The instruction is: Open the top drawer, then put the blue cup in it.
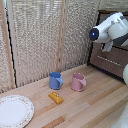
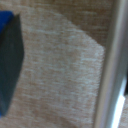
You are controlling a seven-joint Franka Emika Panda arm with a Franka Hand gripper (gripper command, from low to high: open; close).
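The blue cup [image 1: 55, 80] stands upright on the wooden table, handle towards the pink mug [image 1: 78, 82] beside it. The dark brown dresser [image 1: 114, 69] is at the exterior view's right. My white arm [image 1: 111, 27] reaches across its upper part and hides most of the top drawer. A silver bar handle [image 1: 108, 59] shows on a drawer front just under the arm. My gripper [image 1: 107, 47] is close to the dresser front, far from the cup. The blurred wrist view shows one dark finger [image 2: 10, 65] and a silver bar [image 2: 112, 65]; the jaws are open.
An orange block [image 1: 56, 97] lies in front of the two mugs. A patterned white plate [image 1: 14, 111] sits at the exterior view's lower left. A woven screen [image 1: 40, 35] stands behind the table.
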